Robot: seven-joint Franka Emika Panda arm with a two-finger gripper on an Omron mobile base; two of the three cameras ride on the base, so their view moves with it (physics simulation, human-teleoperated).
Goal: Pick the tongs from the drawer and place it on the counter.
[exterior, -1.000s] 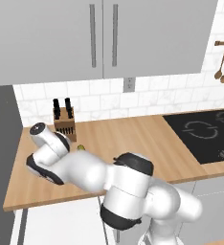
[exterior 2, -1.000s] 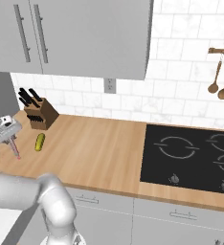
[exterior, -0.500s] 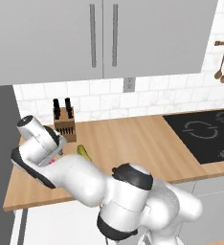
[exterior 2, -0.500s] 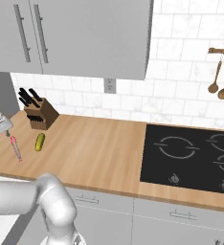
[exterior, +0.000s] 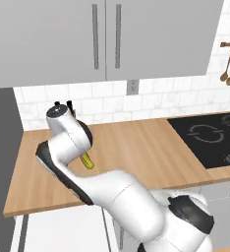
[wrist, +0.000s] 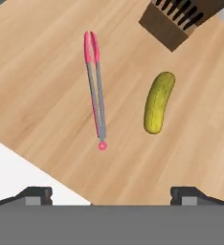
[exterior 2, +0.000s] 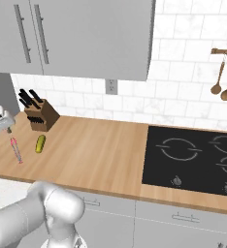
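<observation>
The tool [wrist: 112, 194] hangs above the bench with its two dark finger tips spread wide, one at each lower corner of the hand view, and nothing between them. Straight ahead of it and a little toward its left finger lie the slim grey metal tongs with bright pink tips and a small pink ring at the hinge end [wrist: 95, 88], flat on the light-brown wooden butcher-block bench [wrist: 47, 72], arms closed together, ring end nearest the tool and pink tips pointing away. They look light, stiff and thin; the bare metal arms are probably slippery and sit low on the wood, so a hold across both arms near the middle, squeezing them shut, seems the surest, while the hinge ring looks too small to pinch. Just beside them, toward the right finger, lies a short yellow-green pickle-like item [wrist: 158, 102], apart from the tongs and roughly parallel. Farther out on that side stands a brown wooden knife block holding black-handled knives [wrist: 177, 21]. Below the bench edge, nearest the tool, a plain white surface [wrist: 18, 174] shows, probably the drawer's interior; the part seen holds nothing. By the look of it, the tongs already rest on the bench.
</observation>
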